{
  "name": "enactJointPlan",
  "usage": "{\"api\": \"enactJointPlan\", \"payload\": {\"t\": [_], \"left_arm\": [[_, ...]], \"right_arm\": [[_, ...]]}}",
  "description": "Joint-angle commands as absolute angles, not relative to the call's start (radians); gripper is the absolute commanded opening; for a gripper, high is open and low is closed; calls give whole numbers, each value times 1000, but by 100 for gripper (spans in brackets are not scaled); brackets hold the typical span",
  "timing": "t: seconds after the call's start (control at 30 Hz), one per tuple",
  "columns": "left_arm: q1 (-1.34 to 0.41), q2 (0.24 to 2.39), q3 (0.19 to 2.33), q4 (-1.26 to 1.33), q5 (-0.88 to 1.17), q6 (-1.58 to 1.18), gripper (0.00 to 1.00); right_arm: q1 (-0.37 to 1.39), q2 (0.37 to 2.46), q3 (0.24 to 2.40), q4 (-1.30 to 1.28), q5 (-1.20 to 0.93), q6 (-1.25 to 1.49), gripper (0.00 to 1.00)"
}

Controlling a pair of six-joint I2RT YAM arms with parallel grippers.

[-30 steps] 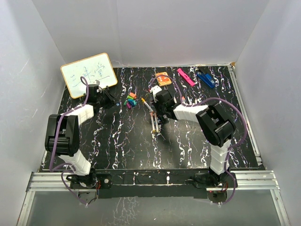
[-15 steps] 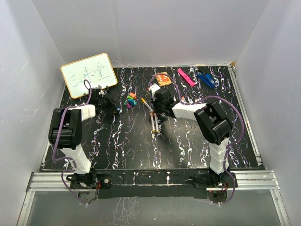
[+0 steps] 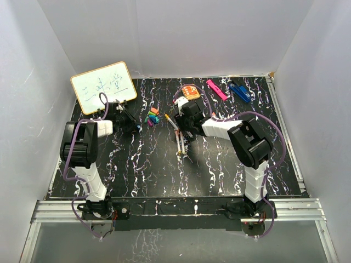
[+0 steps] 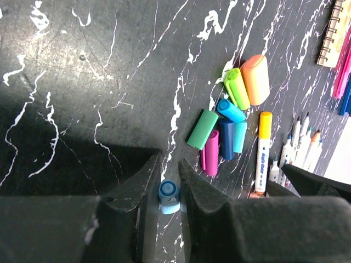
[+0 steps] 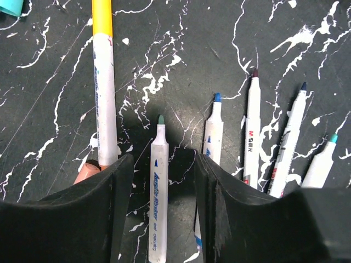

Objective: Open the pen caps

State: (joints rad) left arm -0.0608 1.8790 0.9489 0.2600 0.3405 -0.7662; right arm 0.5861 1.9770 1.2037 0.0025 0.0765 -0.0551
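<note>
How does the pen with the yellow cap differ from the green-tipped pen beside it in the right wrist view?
The yellow-capped pen has its cap on; the green-tipped pen is uncapped, tip bare. The green-tipped pen lies between the open jaws of the right gripper; the yellow-capped pen lies outside them. Both have white barrels and lie flat, nearly parallel.

Matt plastic pen caps (image 4: 226, 139) lie on the scuffed, faintly glossy black table (image 4: 82, 82); the pens (image 5: 158, 192) have smooth white plastic barrels.
</note>
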Motion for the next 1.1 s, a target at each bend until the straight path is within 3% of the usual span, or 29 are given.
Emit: {"api": "enactJointPlan", "payload": {"t": [0.0, 0.3, 0.43, 0.67, 0.73, 0.8, 0.83, 1.07], "left_arm": [[-56, 1897, 987, 260, 354, -768, 19], [-55, 1908, 994, 268, 359, -773, 26], [-54, 1895, 990, 265, 358, -778, 36], [-44, 1755, 940, 252, 311, -780, 65], [-40, 1690, 907, 255, 289, -780, 76], [-36, 1626, 881, 261, 273, -781, 95], [-34, 1596, 871, 267, 272, -781, 98], [-23, 1464, 837, 307, 347, -817, 99]], "right_arm": [[583, 1872, 1229, 28, 88, -54, 47], [584, 1815, 1232, -13, 9, -23, 53], [587, 1856, 1282, -37, -16, -20, 55], [598, 1956, 1384, -77, -34, -18, 56], [599, 1982, 1412, -87, -37, -19, 56], [601, 2005, 1432, -94, -37, -18, 56], [601, 2015, 1438, -96, -39, -18, 56], [613, 2078, 1486, -119, -43, -18, 56]]}}
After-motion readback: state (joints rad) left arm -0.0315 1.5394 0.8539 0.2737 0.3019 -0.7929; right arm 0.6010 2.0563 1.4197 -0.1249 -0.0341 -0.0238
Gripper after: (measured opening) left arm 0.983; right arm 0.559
